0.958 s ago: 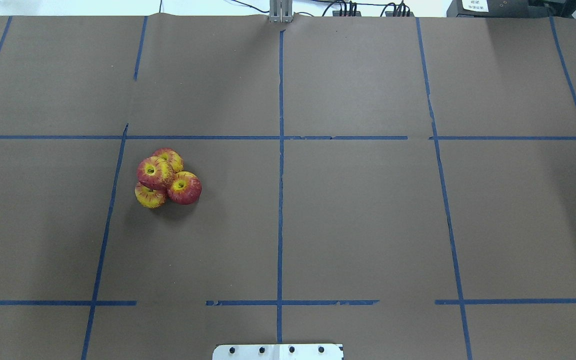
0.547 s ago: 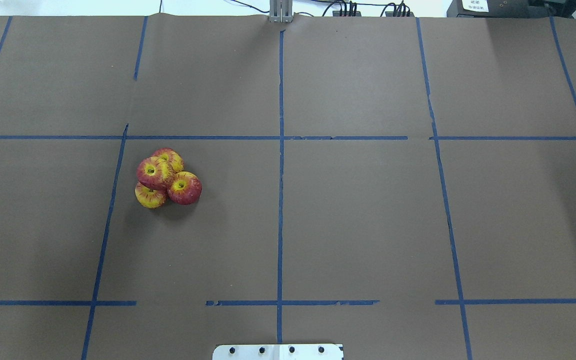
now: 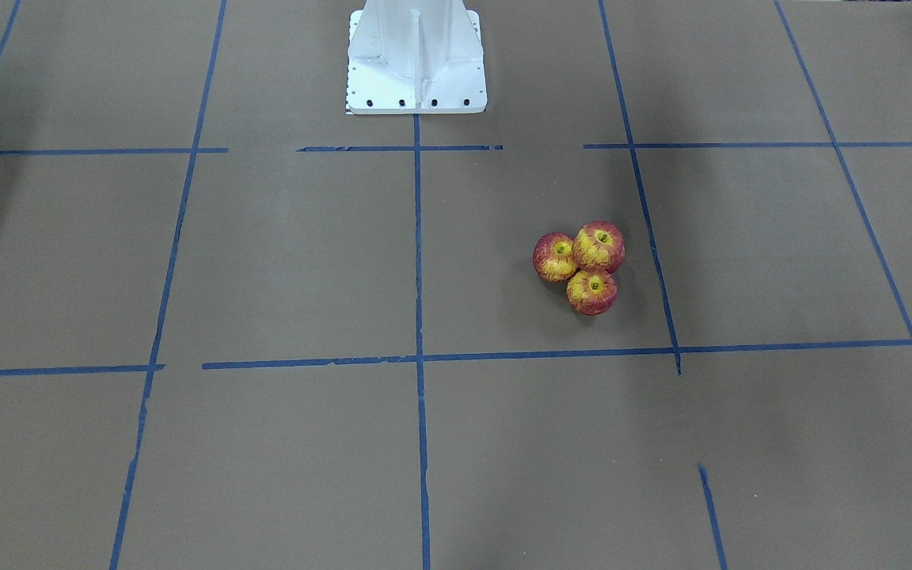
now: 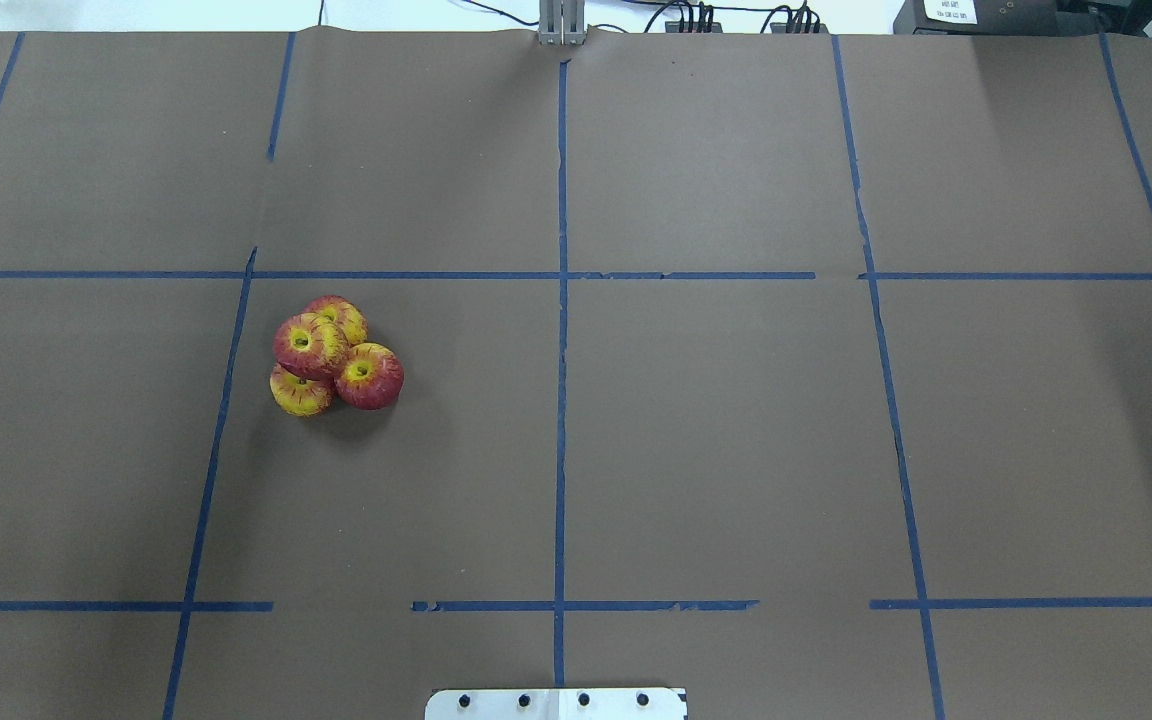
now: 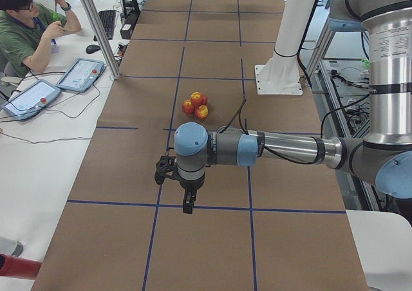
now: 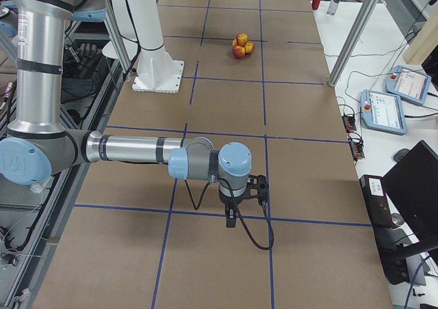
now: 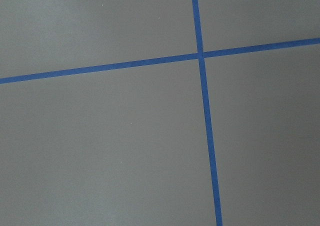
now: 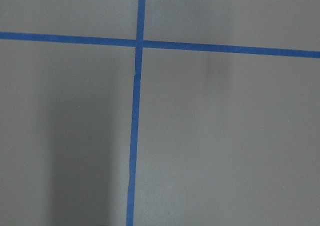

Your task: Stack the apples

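Observation:
Four red-and-yellow apples (image 4: 334, 356) sit in a tight cluster on the brown paper, left of the centre line. One apple (image 4: 309, 345) rests on top of the other three. The front-facing view shows three of them (image 3: 591, 291); the fourth is hidden there. The cluster also shows in the exterior left view (image 5: 196, 104) and the exterior right view (image 6: 241, 45). My left gripper (image 5: 187, 206) hangs over the table's left end, far from the apples. My right gripper (image 6: 230, 220) hangs over the right end. I cannot tell whether either is open. Both wrist views show only paper and tape.
Blue tape lines (image 4: 561, 400) divide the brown paper into squares. The white robot base plate (image 4: 556, 703) sits at the near edge. An operator (image 5: 26, 33) sits beside the table with tablets (image 5: 80, 75).

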